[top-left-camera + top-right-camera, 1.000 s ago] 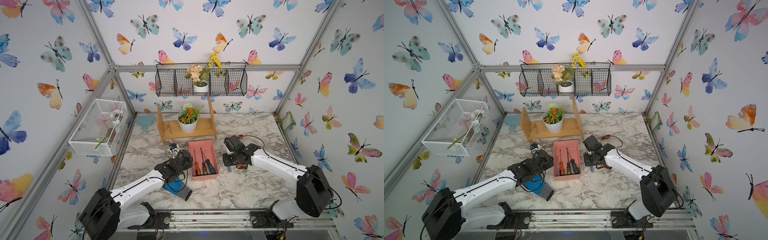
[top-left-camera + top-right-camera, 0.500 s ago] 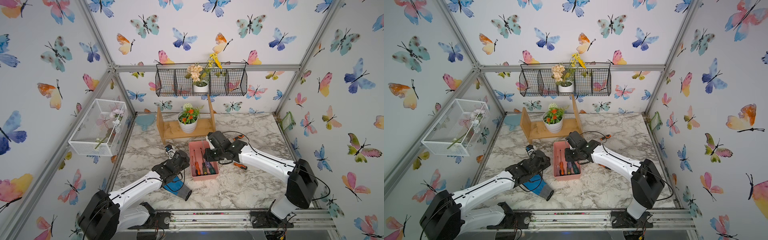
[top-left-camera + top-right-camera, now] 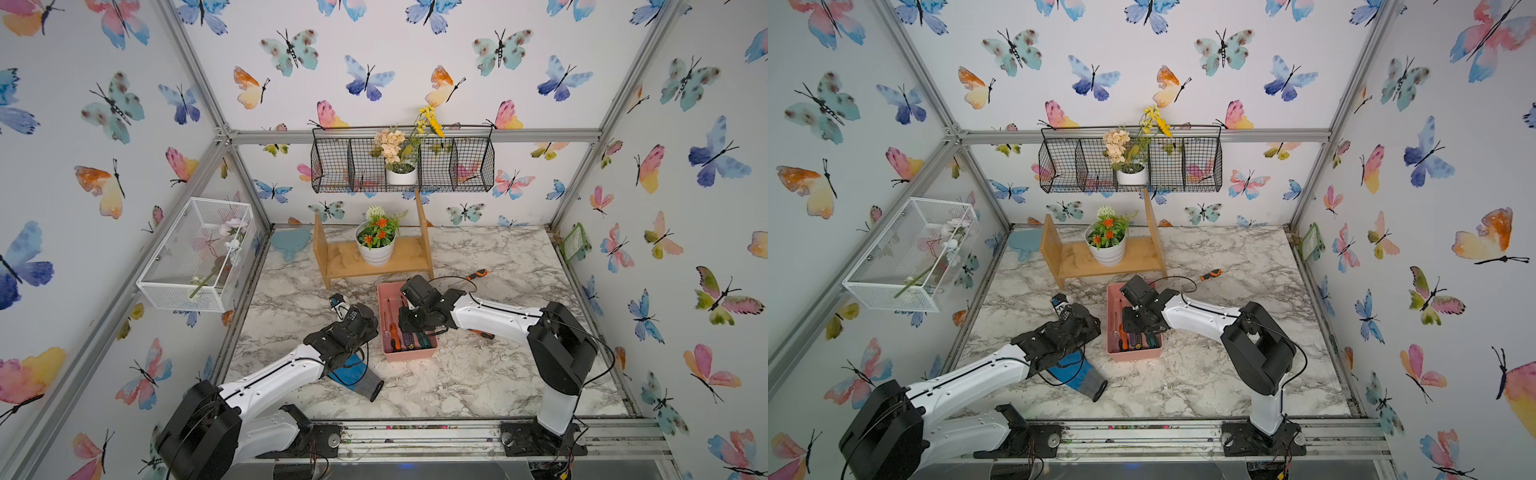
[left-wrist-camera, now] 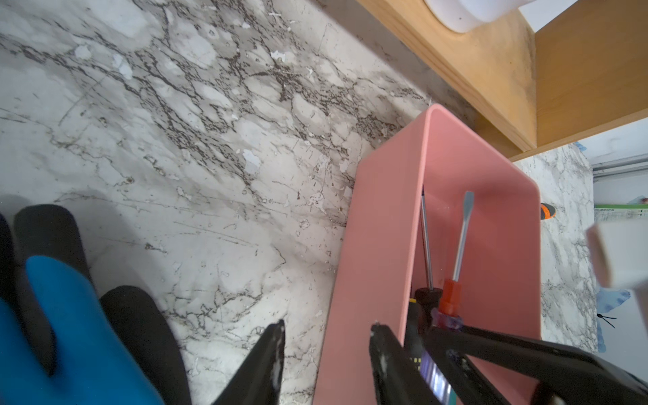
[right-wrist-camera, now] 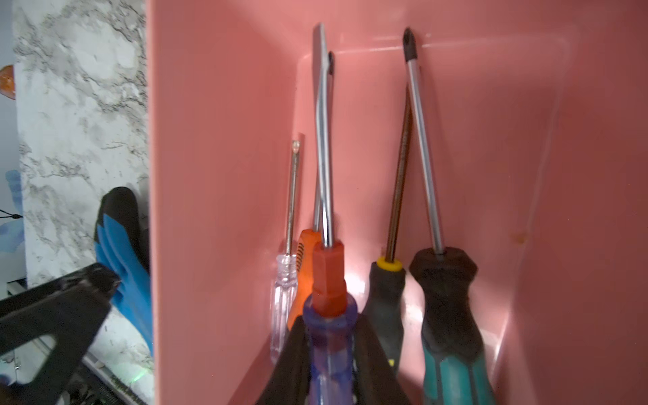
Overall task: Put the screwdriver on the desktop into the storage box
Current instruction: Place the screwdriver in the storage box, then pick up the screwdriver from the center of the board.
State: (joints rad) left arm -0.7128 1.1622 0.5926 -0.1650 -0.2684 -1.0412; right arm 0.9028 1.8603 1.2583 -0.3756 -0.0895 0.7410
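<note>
The right tool (image 5: pixel 328 350) is clenched on the blue-handled screwdriver (image 5: pixel 328 280), low in the box (image 5: pixel 228 140) over four others (image 5: pixel 449 315). The left tool (image 4: pixel 328 326) gapes empty beside the box. Released crooked, the screwdriver could perch on their handles, or the jaws might snag one.

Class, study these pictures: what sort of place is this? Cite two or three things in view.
Probably a staged robot test cell: an aluminium frame with butterfly-papered walls, a left arm and right arm bolted to a rail by the marble desktop, and a prop flower pot.

A robotics lab cell: aluminium frame (image 3: pixel 540 135), butterfly-papered walls (image 3: pixel 457 50), marble desktop (image 3: pixel 478 374), left arm (image 3: pixel 270 374) and right arm (image 3: pixel 498 318).
</note>
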